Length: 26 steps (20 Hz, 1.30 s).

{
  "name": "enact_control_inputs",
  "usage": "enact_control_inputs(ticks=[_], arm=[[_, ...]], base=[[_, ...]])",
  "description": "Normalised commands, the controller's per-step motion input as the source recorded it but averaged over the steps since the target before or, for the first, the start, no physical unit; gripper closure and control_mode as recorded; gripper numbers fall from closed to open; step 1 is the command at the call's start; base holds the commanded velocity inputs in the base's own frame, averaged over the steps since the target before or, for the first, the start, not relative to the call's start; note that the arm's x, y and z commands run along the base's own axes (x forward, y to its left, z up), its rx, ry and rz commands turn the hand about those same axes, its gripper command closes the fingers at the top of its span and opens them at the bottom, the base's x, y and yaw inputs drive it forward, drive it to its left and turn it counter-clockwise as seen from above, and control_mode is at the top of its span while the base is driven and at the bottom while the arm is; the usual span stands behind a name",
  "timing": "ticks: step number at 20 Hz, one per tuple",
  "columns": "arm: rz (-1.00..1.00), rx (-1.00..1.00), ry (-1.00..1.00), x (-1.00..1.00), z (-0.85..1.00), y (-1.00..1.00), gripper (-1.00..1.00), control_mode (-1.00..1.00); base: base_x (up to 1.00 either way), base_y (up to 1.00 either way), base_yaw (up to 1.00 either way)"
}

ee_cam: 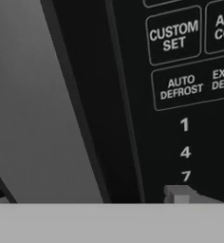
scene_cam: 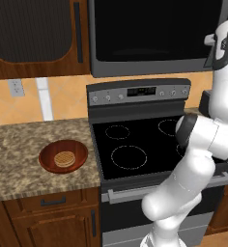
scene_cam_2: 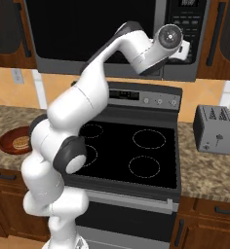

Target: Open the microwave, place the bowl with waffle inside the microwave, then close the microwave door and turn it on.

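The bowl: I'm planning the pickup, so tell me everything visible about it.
The bowl is shallow, round and reddish-brown with a wooden look. It sits upright on the speckled stone counter, left of the black stove, clear of the counter's front edge. The waffle, a tan gridded disc, lies flat near its middle. Nothing else touches it; the arm is up by the microwave, whose door looks shut.
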Motion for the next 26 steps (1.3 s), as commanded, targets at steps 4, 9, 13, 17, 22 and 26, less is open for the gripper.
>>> enact_control_inputs(ticks=[4,9,13,17,22,26], arm=[[0.01,0.01,-0.03,0.27,-0.08,-0.06,1.0,-1.0],[-0.02,0.0,-0.16,-0.11,-0.3,0.35,1.0,-1.0],[-0.11,0.0,-0.22,-0.28,-0.61,0.79,1.0,-1.0],[-0.28,0.0,-0.22,-0.74,-0.03,0.72,1.0,-1.0],[-0.51,0.0,-0.01,-1.0,0.0,0.3,1.0,-1.0],[-0.3,0.0,0.0,-1.0,0.0,0.1,1.0,-1.0]], base=[[0.0,0.0,0.0],[0.0,0.0,0.0],[0.0,0.0,0.0],[0.0,0.0,0.0],[0.0,0.0,0.0],[0.0,0.0,0.0]])
